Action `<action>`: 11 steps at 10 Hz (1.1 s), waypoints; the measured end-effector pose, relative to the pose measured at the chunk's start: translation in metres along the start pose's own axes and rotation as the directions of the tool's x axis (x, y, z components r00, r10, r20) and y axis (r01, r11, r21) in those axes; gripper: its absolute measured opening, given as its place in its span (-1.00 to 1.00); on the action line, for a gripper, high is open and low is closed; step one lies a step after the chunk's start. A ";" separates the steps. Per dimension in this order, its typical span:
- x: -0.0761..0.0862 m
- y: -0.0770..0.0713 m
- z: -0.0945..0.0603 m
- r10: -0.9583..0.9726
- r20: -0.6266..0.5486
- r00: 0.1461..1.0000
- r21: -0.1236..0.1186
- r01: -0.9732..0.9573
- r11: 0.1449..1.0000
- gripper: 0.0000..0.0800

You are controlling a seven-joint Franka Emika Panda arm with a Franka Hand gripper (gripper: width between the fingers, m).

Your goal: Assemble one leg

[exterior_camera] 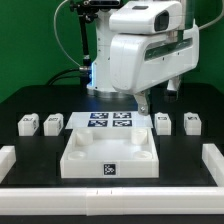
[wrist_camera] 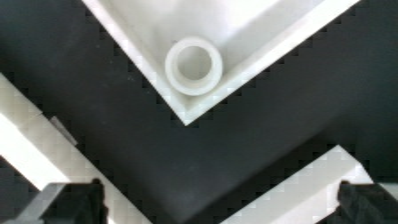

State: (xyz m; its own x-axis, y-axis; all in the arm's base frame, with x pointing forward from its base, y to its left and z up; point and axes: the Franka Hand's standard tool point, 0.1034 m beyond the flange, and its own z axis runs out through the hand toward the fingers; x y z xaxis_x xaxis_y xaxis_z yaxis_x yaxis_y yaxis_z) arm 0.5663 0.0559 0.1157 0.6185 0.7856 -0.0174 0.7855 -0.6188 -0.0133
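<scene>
Four small white legs with marker tags stand on the black table in the exterior view: two at the left and two at the right. The large white tray-like piece lies at the front centre. My gripper hangs high near the tray's front right corner, left of the nearer right leg. In the wrist view the gripper is open and empty, with one dark fingertip at each side. A tray corner with its round socket lies ahead of it. No leg shows in the wrist view.
The marker board lies flat behind the tray. White border rails run along the exterior view's left, right and front edges. White strips cross the wrist view near the fingers. The robot's white body fills the back.
</scene>
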 end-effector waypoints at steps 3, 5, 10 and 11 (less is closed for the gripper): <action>0.000 0.000 0.000 0.000 0.000 1.000 0.001 0.000 1.000 0.63; 0.000 0.000 0.000 0.000 0.000 1.000 0.001 0.000 1.000 0.63; 0.000 0.000 0.001 0.000 0.001 1.000 0.001 0.000 1.000 0.63; 0.000 0.000 0.001 -0.001 0.001 1.000 0.001 0.001 1.000 0.63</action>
State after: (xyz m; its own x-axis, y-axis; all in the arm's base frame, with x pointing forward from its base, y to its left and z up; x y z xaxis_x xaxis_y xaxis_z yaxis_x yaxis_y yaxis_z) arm 0.5659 0.0559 0.1148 0.6180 0.7860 -0.0182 0.7859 -0.6182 -0.0148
